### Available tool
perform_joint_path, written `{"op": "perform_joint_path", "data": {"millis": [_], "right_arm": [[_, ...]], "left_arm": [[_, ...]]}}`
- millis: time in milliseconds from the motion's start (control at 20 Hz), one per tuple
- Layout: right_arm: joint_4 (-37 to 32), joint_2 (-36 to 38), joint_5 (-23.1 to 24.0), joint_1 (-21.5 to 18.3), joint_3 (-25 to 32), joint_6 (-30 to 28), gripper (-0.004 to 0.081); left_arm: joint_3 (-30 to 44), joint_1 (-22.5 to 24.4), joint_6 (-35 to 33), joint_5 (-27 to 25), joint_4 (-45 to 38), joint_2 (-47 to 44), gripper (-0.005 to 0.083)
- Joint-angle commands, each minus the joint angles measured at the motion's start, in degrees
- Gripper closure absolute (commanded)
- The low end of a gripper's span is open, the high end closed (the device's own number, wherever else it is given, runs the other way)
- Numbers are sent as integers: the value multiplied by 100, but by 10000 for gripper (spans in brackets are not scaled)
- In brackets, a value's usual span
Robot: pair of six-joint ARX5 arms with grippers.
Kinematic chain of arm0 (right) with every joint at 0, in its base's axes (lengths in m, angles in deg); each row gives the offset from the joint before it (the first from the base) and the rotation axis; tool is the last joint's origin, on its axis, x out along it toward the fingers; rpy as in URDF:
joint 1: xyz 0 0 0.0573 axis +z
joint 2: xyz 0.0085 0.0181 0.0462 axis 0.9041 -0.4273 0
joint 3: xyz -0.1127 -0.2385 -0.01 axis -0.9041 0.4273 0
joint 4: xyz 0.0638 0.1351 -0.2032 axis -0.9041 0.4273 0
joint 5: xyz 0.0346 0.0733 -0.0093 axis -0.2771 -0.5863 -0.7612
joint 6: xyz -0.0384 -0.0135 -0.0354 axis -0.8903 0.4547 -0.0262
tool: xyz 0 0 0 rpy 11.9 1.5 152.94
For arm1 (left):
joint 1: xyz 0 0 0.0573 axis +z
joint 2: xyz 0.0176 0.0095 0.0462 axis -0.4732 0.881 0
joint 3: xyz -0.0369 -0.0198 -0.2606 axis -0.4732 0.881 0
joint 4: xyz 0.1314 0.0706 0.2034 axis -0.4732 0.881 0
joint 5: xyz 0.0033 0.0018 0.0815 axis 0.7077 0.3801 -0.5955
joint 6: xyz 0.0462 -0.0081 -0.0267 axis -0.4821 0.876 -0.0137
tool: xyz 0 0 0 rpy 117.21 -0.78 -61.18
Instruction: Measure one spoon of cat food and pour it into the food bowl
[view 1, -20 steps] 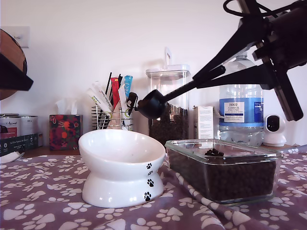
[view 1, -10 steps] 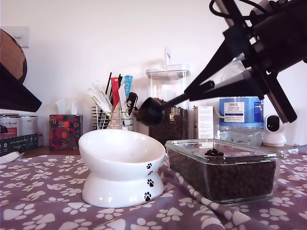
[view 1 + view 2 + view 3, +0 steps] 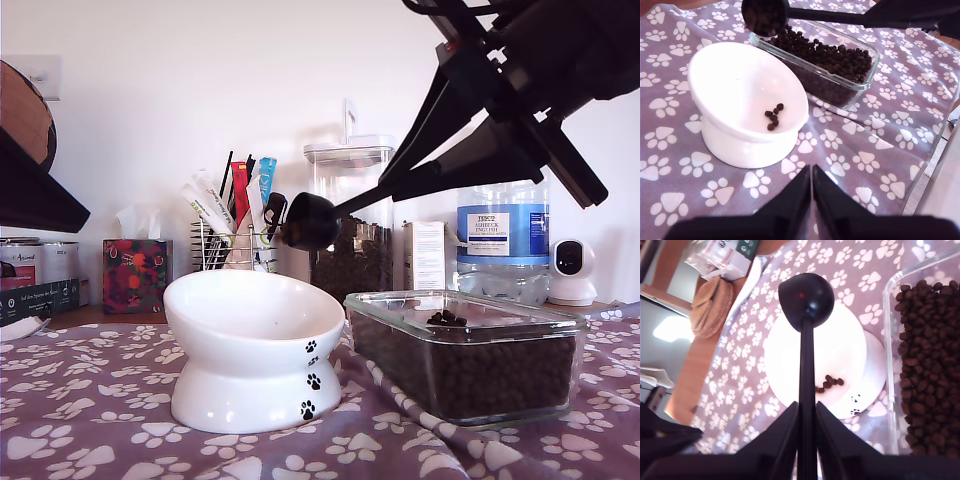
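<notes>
My second gripper (image 3: 806, 407) is shut on the long handle of the black spoon (image 3: 806, 295). It holds the spoon's cup (image 3: 308, 222) in the air above the white food bowl (image 3: 250, 340), near the rim on the exterior view's right. In the first wrist view the spoon (image 3: 765, 15) shows cat food inside its cup. A few cat food pellets (image 3: 774, 116) lie inside the bowl (image 3: 730, 85). My first gripper (image 3: 810, 167) is shut on nothing, hovering over the cloth beside the bowl. The second arm (image 3: 500, 110) reaches in from the exterior view's upper right.
A clear glass dish (image 3: 465, 355) full of kibble stands against the bowl on the exterior view's right. Behind are a tall canister (image 3: 350, 215), a water bottle (image 3: 502, 235), a wire holder of sticks (image 3: 232, 225), a tissue box (image 3: 136, 272) and a small white camera (image 3: 572, 270).
The second arm has risen and swung towards the exterior view's left. The spoon's handle still slopes about as before, and its cup stays above the bowl.
</notes>
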Motion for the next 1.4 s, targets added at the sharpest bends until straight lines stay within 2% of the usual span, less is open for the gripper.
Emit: {"op": "perform_joint_path", "data": {"millis": [0, 250, 500, 750, 1050, 1200, 1350], "right_arm": [[2, -101, 114, 107, -133, -190, 783], [223, -507, 424, 444, -479, -872, 783], [927, -975, 1058, 776, -1064, -1849, 783], [1384, -1086, 2037, 1097, -1366, -2940, 783], [1445, -1086, 3285, 1801, -1373, -4312, 783], [1410, -1086, 3571, 1963, -1373, -4433, 783], [1405, -1078, 3552, 1788, -1384, -3707, 783]], "left_arm": [[-90, -17, 15, 11, -42, 15, 793], [-90, -17, 15, 13, -37, 15, 793], [-90, -17, 15, 11, -2, 15, 793], [-90, -17, 15, 7, 0, 15, 793], [-90, -17, 15, -42, 0, 15, 793], [-90, -17, 15, -42, -2, 15, 793], [-90, -17, 15, -42, 2, 15, 793]]}}
